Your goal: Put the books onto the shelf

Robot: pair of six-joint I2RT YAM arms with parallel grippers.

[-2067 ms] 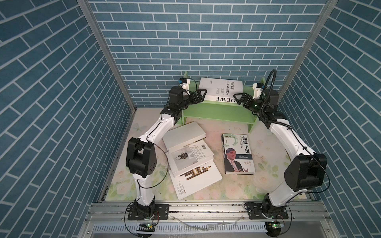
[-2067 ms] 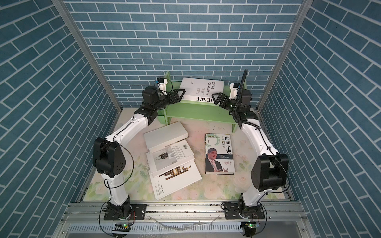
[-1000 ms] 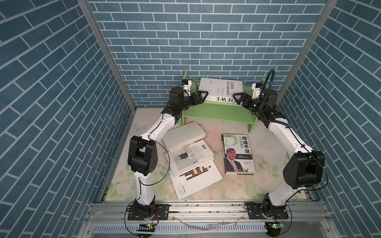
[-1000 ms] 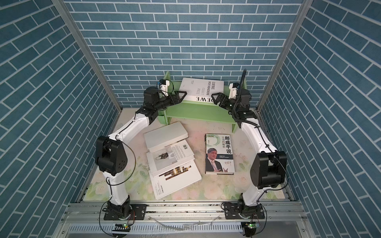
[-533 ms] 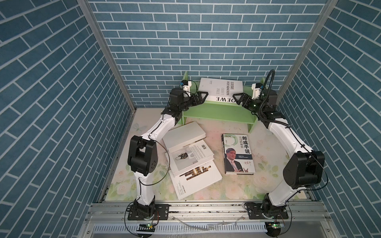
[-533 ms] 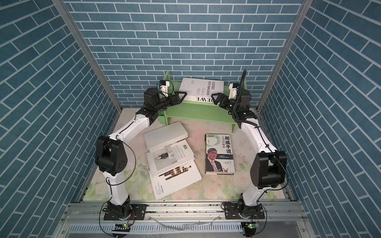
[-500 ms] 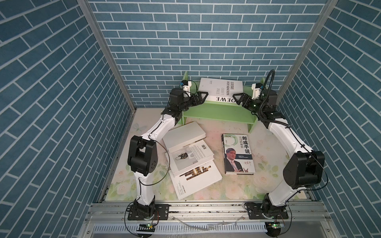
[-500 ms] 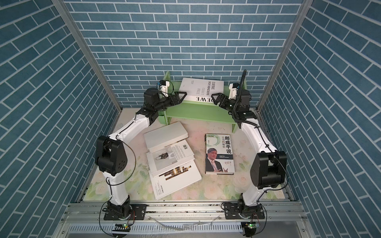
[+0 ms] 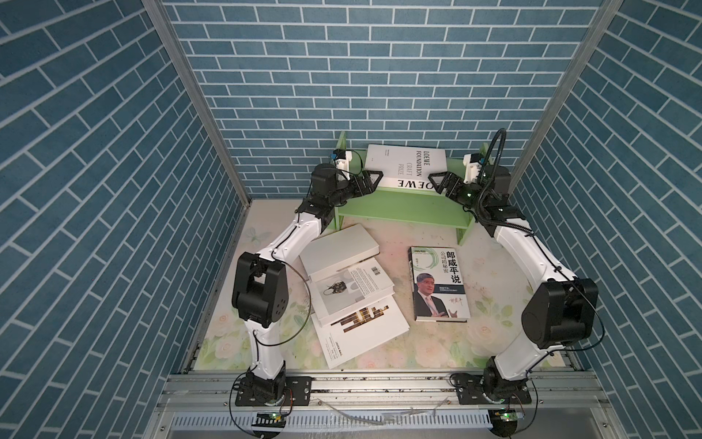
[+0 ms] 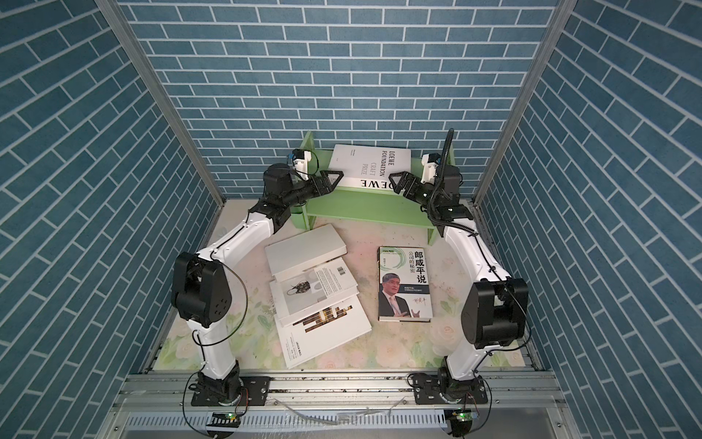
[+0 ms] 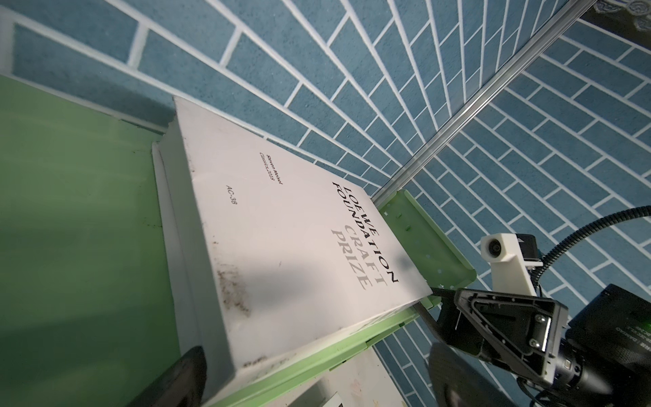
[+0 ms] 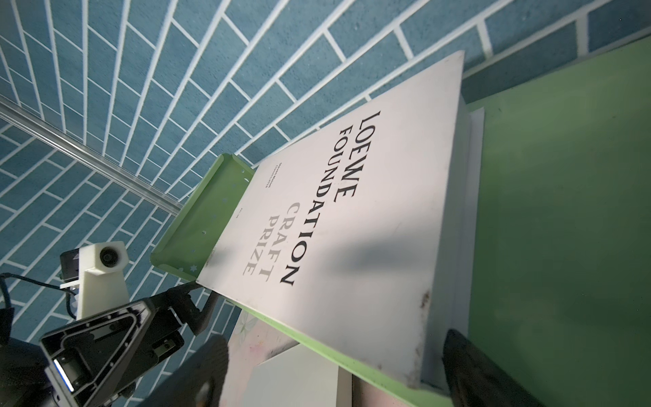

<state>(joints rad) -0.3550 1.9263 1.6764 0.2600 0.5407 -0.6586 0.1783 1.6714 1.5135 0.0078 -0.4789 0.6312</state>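
Fingers (image 11: 176, 382) of the left gripper (image 9: 374, 180) are spread wide and nothing is clasped; the near left corner of the LOEWE book (image 9: 404, 167) is seen between them, though whether it is touched cannot be told. The right gripper (image 9: 437, 184) is likewise held wide open at the book's opposite corner, with nothing gripped. The book is laid flat on the top board of the shelf (image 9: 402, 207), spine at the front edge, flanked by the upright side panels (image 9: 340, 146), with the brick wall (image 9: 380, 76) close behind. On the table (image 9: 494, 273) in front, the portrait book (image 9: 438, 283) is laid alone, and three white books (image 9: 349, 289) are fanned, overlapping, beside the left arm. Against a second ago, hardly any change is found: book and grippers are kept in place
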